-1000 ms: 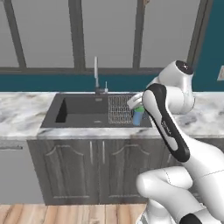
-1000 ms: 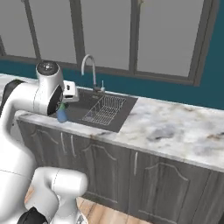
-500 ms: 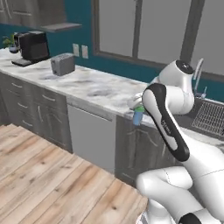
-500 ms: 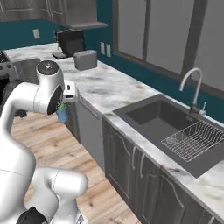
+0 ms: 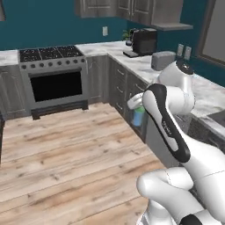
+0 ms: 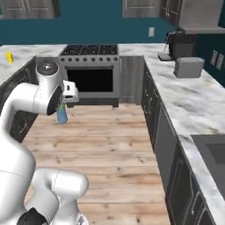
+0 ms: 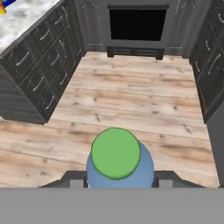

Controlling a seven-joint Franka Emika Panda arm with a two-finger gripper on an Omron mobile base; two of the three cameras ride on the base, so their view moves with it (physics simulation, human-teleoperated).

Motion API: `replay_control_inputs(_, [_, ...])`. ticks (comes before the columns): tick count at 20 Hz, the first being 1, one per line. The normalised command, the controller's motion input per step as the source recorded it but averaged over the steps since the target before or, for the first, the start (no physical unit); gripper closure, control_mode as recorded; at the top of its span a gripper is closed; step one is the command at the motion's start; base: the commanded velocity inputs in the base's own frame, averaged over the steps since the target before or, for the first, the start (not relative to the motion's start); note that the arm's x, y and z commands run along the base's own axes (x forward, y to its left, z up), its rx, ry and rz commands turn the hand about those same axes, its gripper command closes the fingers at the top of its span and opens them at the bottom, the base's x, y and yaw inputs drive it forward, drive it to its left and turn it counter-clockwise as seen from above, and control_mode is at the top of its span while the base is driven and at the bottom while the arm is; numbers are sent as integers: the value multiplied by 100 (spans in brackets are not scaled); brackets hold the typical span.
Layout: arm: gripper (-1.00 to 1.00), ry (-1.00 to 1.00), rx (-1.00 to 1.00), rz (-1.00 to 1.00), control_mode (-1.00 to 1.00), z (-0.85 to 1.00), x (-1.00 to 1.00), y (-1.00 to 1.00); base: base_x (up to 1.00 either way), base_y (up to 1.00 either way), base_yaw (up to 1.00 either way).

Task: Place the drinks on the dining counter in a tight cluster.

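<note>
The blue bottle (image 7: 119, 168) with the green cap is held tight in the gripper (image 7: 118, 179) high above the wooden floor (image 7: 131, 105), and it could be dropped and lost if it slips before the dining counter (image 7: 30, 22) is reached.

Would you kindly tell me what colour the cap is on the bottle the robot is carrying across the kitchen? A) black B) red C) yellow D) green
D: the hand view looks down on a round green cap topping the blue bottle, held between the fingers.
</note>
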Motion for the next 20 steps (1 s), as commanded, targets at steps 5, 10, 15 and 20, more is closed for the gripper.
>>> replay_control_inputs(5, [100, 0, 0, 0, 100, 0, 0, 0, -43, 17, 84])
replay_control_inputs(10, [100, 0, 0, 0, 100, 0, 0, 0, 2, 88, 31])
replay_control_inputs(15, [100, 0, 0, 0, 100, 0, 0, 0, 53, 100, 2])
replay_control_inputs(20, [100, 0, 0, 0, 100, 0, 0, 0, 73, 100, 0])
